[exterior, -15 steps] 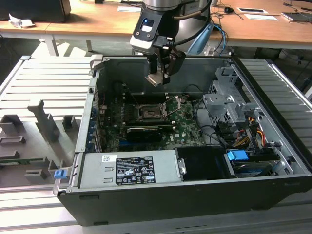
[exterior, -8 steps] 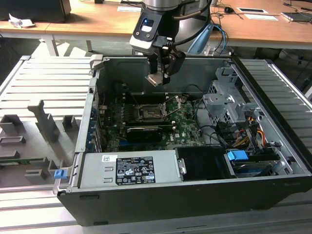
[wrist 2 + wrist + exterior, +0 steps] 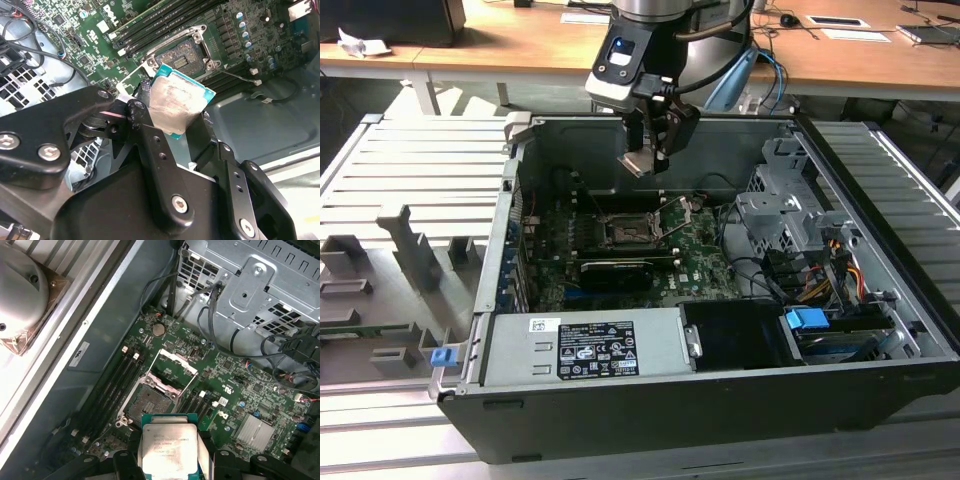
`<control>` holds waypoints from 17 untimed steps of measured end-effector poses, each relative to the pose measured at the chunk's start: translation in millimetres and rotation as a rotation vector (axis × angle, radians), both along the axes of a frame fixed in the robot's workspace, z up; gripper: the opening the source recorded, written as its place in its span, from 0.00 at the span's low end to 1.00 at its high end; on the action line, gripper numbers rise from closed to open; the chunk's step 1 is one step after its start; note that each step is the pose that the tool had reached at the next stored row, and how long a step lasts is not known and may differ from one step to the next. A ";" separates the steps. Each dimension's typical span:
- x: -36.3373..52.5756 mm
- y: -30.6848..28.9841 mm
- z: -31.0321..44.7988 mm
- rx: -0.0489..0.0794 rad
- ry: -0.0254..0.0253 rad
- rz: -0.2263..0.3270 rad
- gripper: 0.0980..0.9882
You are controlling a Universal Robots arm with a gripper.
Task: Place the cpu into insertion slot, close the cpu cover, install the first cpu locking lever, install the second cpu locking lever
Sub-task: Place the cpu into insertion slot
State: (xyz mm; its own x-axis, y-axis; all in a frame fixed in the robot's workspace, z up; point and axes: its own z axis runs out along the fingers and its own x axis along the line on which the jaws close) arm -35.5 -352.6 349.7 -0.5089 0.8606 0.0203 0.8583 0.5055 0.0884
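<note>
Now the gripper (image 3: 646, 158) pinches the cpu (image 3: 169, 446) by its edges, hanging over the motherboard's (image 3: 250, 390) middle, above the bare insertion slot (image 3: 150, 402); the cpu cover (image 3: 175, 356) stands raised.

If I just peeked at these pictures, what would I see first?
First, the shiny square cpu, pinched between the black fingers of the gripper and held above the green board inside the open computer case. Under it on the board sits the black insertion slot, with nothing in it and the cpu cover tipped up beside it.
</note>
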 end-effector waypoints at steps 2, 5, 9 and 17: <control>0.0 0.0 -0.1 0.000 0.0000 -0.001 0.48; 0.0 0.0 -0.1 0.000 0.0000 -0.004 0.48; 0.0 0.0 -0.2 0.000 0.0000 -0.007 0.48; 0.0 0.0 -0.4 0.000 0.0000 -0.012 0.48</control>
